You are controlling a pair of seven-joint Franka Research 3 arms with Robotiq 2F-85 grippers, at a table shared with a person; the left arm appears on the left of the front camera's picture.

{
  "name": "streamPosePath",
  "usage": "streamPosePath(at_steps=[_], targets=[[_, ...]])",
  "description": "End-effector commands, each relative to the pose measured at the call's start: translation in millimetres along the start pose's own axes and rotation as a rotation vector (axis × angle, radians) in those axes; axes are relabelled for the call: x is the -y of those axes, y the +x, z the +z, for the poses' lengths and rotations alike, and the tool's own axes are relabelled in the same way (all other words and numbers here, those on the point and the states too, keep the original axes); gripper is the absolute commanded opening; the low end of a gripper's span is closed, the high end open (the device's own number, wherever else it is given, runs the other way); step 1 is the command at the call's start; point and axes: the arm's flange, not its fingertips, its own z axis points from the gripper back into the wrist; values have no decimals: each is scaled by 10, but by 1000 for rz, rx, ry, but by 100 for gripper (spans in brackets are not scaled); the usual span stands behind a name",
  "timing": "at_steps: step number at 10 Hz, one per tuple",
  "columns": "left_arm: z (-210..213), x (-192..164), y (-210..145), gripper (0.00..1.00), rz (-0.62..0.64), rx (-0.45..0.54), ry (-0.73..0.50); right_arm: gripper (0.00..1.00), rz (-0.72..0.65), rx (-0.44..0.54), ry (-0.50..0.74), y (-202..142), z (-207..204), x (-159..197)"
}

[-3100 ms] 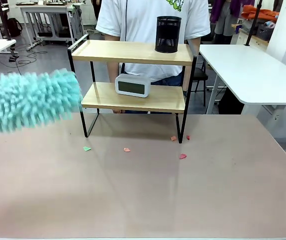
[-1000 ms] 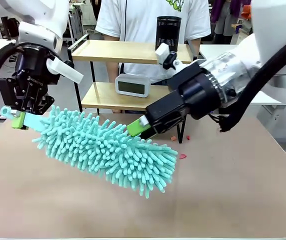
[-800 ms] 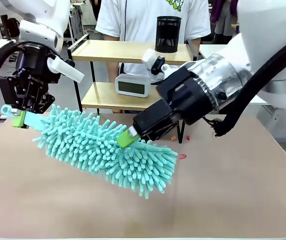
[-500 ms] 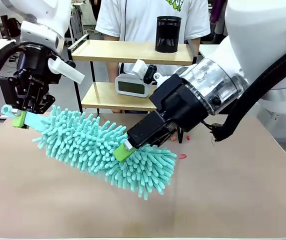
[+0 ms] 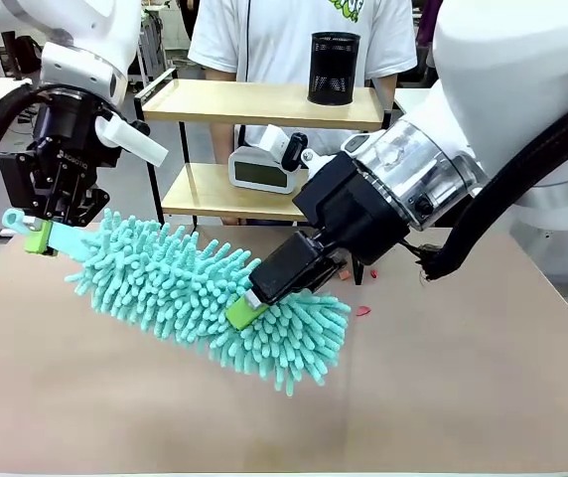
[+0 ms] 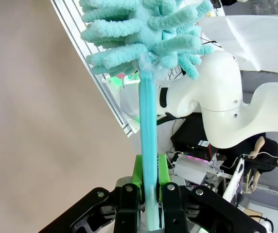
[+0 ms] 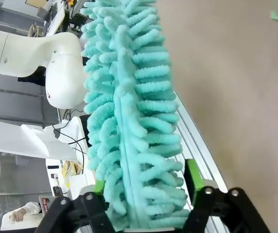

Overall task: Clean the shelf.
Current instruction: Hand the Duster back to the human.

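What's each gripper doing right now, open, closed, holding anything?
Left gripper: closed on the duster, gripping its handle.
Right gripper: fingers on either side of the duster's fluffy head, closing in; a firm hold cannot be told.

Black mesh cup (image 5: 334,68), white clock (image 5: 261,170), paper scraps (image 5: 362,311), person's shirt (image 5: 284,40)

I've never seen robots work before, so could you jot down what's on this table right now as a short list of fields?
tool: teal fluffy duster, above the table
left gripper: shut on the duster's handle
right gripper: fingers either side of the duster's fluffy head, closing in
shelf: two wooden boards, black frame
top board: black mesh cup
lower board: white clock
tabletop: small coloured scraps near the shelf legs
person: standing behind the shelf
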Motion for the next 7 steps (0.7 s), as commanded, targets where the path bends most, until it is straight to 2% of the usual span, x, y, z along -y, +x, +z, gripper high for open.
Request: streamPosePath(at_steps=[1,2,7], targets=[[39,35,-6,13,11,6,-7,38,-21,1,-7,35,11,0],[38,31,-8,13,13,8,-9,0,-20,5,-8,34,15,3],[19,16,-8,13,15,0,-23,0,-14,-3,6,12,12,27]])
